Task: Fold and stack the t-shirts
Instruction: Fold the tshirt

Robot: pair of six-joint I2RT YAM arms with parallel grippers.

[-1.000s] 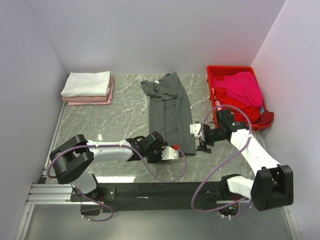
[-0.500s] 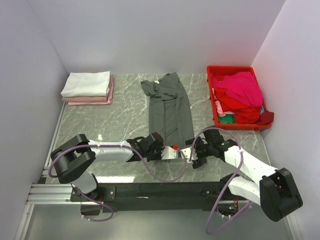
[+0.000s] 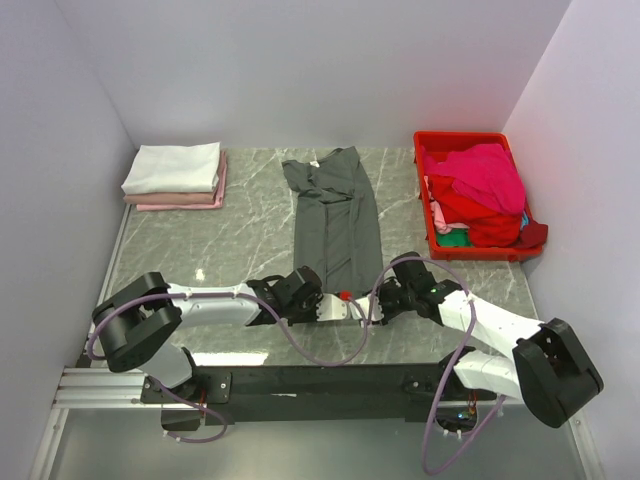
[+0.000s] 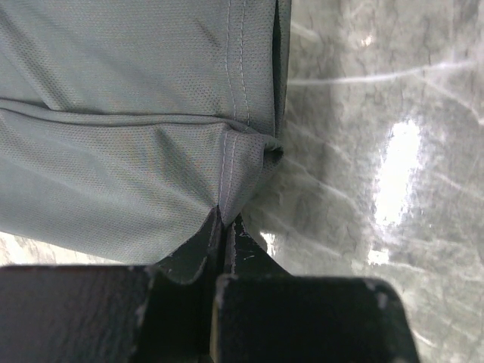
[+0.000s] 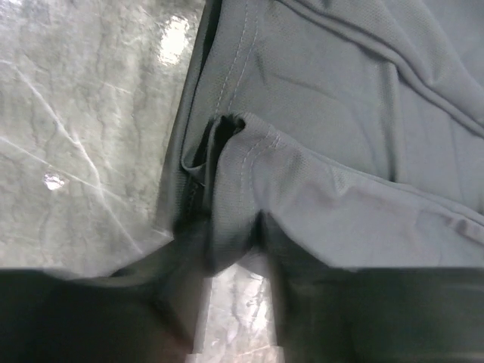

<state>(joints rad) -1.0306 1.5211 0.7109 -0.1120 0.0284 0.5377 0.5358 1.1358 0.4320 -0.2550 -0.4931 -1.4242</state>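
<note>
At the near hem, pinched on the charcoal t-shirt (image 3: 337, 215) with left end effector (image 3: 342, 304), right end effector (image 3: 380, 302) still closing. Soft, limp, light; hold by corners.

Seemingly marble table (image 3: 250, 240): grey tee (image 3: 335, 220), folded stack (image 3: 175, 175), crate (image 3: 465, 137).

Both arms stretch low and inward, the left gripper (image 4: 224, 224) pinched and right gripper (image 5: 231, 243) still closing onto the near hem of the dark charcoal-grey cloth t-shirt (image 3: 338, 225).

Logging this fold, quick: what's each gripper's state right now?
Left gripper: closed, pinching the dark grey t-shirt at a hem corner.
Right gripper: still closing on the same shirt's hem.
</note>
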